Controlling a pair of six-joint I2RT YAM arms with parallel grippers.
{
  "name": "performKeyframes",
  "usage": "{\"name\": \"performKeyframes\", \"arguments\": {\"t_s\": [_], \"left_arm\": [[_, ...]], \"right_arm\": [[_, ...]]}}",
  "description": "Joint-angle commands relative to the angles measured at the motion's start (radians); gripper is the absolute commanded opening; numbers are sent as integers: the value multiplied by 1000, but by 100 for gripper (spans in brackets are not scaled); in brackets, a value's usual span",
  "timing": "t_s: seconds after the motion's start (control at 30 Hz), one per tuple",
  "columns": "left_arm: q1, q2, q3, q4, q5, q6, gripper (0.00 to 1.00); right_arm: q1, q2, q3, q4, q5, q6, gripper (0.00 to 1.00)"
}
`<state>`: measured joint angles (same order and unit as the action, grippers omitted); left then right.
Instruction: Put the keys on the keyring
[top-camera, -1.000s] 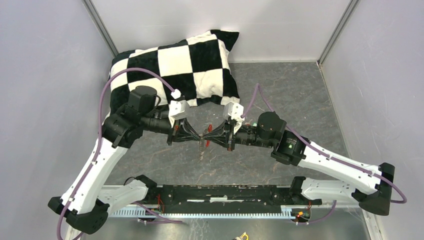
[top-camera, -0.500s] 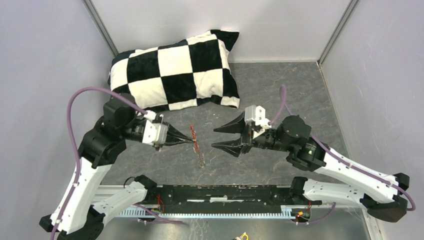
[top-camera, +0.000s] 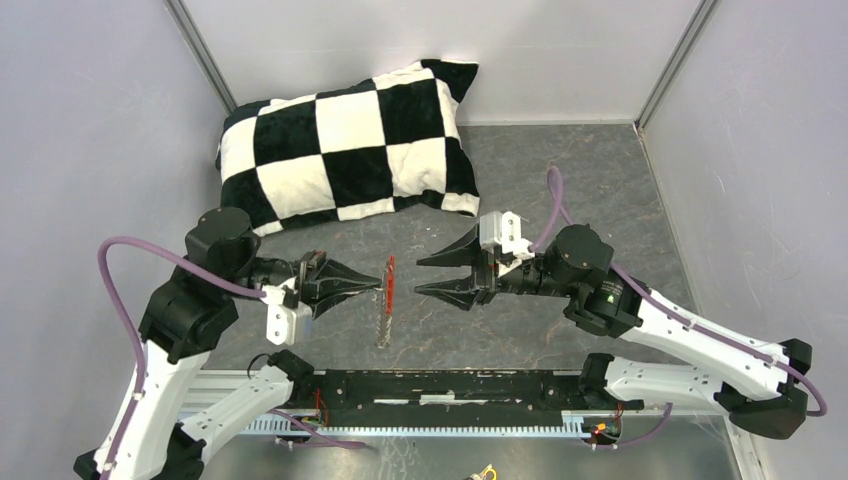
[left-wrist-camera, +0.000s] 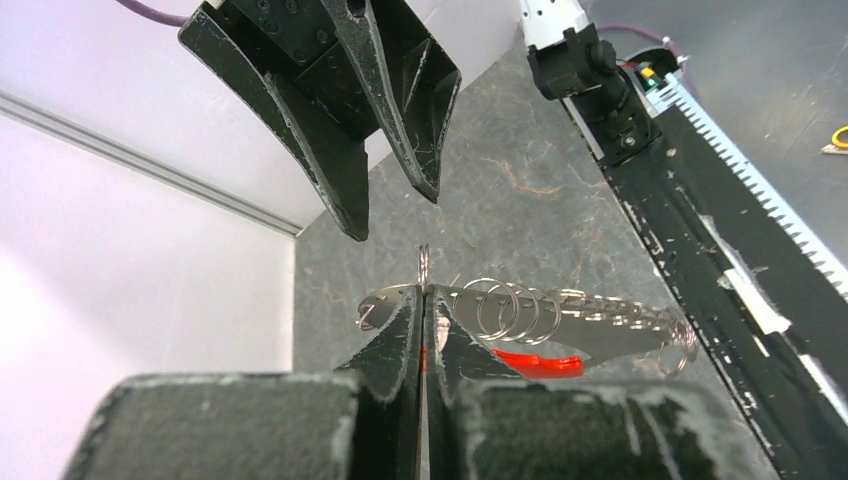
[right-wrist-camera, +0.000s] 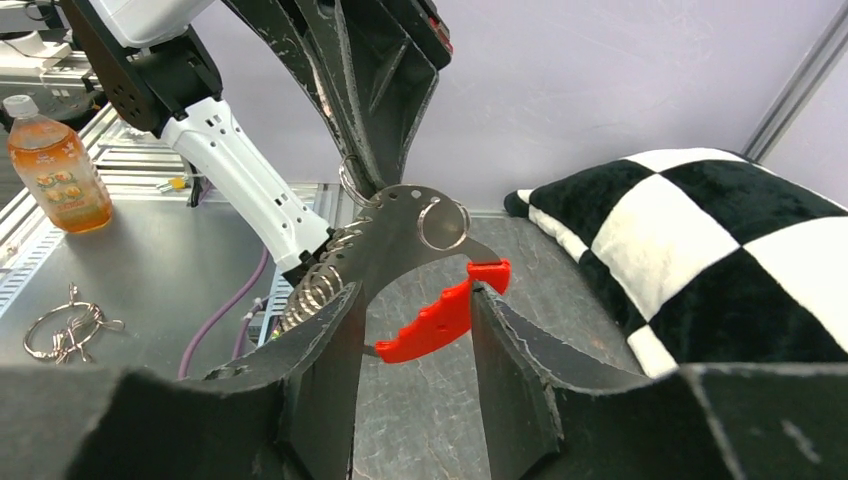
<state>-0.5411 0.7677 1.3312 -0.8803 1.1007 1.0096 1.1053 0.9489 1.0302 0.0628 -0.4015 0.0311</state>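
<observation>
Rings (left-wrist-camera: 505, 308) on the keyring (top-camera: 388, 298) show only in wrist views; left gripper (top-camera: 379, 283) pinches it, right gripper (top-camera: 417, 278) gapes opposite.

Grey mottled tabletop (top-camera: 600, 180), pale walls (top-camera: 90, 120)

- Soft stuffed pillow (top-camera: 350, 140): bold checkerboard of large black and white squares.
- Flat stone-look tabletop (top-camera: 600, 190): dark grey, mottled with paler veins.
- Smooth enclosure walls (top-camera: 80, 150): plain pale lilac-grey.
- Thin metal keyring (top-camera: 389, 285): silvery rings and chain, with a curved bright red plastic fob.
- Left gripper (top-camera: 379, 284) and right gripper (top-camera: 417, 277): black fingers flecked with whitish scuffs.
- Left arm (top-camera: 165, 390) and right arm (top-camera: 700, 340): white shells, black joints.
- Looping rubber cable (top-camera: 130, 250): dull purple.
- Long mounting rail (top-camera: 450, 385): black, edged by a silvery toothed strip.
- Small plastic bottle (right-wrist-camera: 50, 160): orange liquid, white cap.
</observation>
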Motion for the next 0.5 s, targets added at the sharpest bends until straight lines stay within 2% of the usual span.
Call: {"name": "performKeyframes", "arguments": {"t_s": [0.0,0.13,0.27,0.33,0.4,0.47], "left_arm": [[-5,-17,-20,35,-9,171,2],[-5,-22,-33,34,3,185,2],[-5,-2,-21,38,30,119,2],[-5,-5,-45,215,26,-82,2],[-5,-23,-98,443,-7,-369,2],[-5,-27,-121,560,-14,-495,2]], "right_arm": [[4,9,51,75,-56,-53,48],[4,32,65,103,-131,-78,46],[6,55,69,144,-186,-99,42],[10,66,67,155,-193,-114,40],[18,75,63,173,-198,-125,38],[25,77,58,189,-182,-136,36]]}}
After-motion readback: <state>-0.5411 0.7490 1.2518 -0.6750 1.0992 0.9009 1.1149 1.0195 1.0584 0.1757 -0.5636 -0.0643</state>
